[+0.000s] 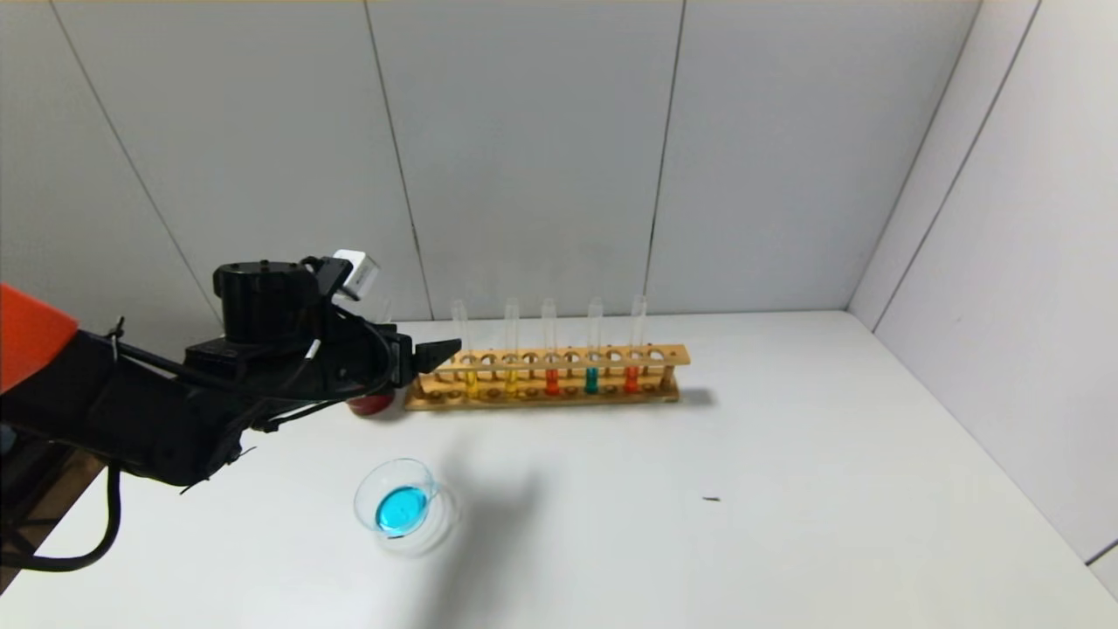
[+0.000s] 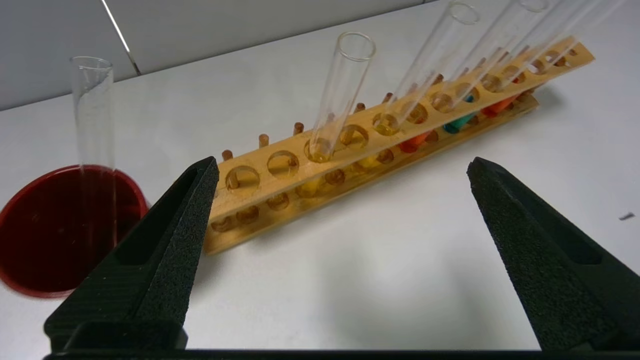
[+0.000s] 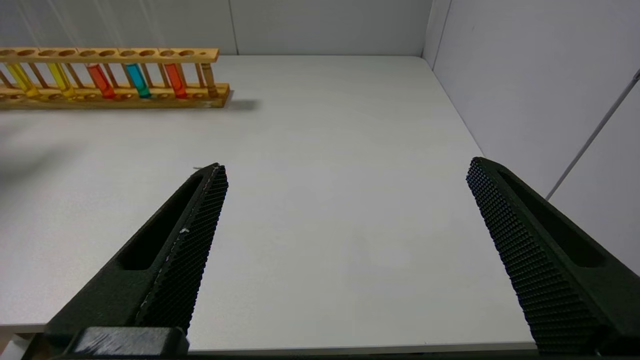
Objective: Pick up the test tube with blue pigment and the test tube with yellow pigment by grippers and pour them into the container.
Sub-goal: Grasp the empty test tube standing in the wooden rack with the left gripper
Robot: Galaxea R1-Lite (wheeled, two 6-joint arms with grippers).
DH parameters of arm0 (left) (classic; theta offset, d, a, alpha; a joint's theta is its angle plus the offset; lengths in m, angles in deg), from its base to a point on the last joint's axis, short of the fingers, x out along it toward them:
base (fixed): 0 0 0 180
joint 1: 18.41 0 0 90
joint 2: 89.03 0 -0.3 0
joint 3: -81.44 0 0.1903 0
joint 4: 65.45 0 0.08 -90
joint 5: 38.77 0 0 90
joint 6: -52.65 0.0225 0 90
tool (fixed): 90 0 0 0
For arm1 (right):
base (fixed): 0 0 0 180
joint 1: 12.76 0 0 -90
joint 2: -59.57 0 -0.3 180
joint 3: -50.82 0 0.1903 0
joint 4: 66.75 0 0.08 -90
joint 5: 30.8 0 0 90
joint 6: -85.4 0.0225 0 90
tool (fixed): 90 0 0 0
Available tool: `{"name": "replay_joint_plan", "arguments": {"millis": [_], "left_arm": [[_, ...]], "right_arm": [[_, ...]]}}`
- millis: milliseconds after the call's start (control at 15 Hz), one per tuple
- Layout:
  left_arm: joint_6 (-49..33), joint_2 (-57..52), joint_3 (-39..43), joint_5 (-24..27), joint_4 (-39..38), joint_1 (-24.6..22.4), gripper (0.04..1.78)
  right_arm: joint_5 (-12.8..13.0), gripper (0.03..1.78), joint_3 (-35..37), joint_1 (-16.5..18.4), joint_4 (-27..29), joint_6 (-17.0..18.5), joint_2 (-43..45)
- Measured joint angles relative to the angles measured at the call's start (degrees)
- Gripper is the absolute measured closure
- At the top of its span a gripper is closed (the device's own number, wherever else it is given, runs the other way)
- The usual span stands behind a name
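A wooden rack at the back of the table holds two yellow tubes, one blue-teal tube and two orange-red tubes. The clear glass dish stands in front of the rack's left end and holds blue liquid. My left gripper is open and empty, hovering just left of and in front of the rack's left end; the left wrist view shows the nearest yellow tube beyond its fingers. My right gripper is open and empty, well above the table's near right part, out of the head view.
A dark red cup stands by the rack's left end with an empty clear tube standing in it. Grey walls close the back and right sides. A small dark speck lies on the white table.
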Motion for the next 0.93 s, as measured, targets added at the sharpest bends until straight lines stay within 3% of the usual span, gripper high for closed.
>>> {"name": "replay_joint_plan", "arguments": {"millis": [467,933], "left_arm": [[-0.04,10.06,-8.19,-0.09,0.15,1.60,0.07],[0.22,15.69,-17.09,-2.18,5.22,1.74,0.07]], "right_arm": [[0.00,0.06,0.00,0.00,0.00,0.00,0.00],[0.02,0.06,0.00,0.00,0.00,-0.02,0.00]]}}
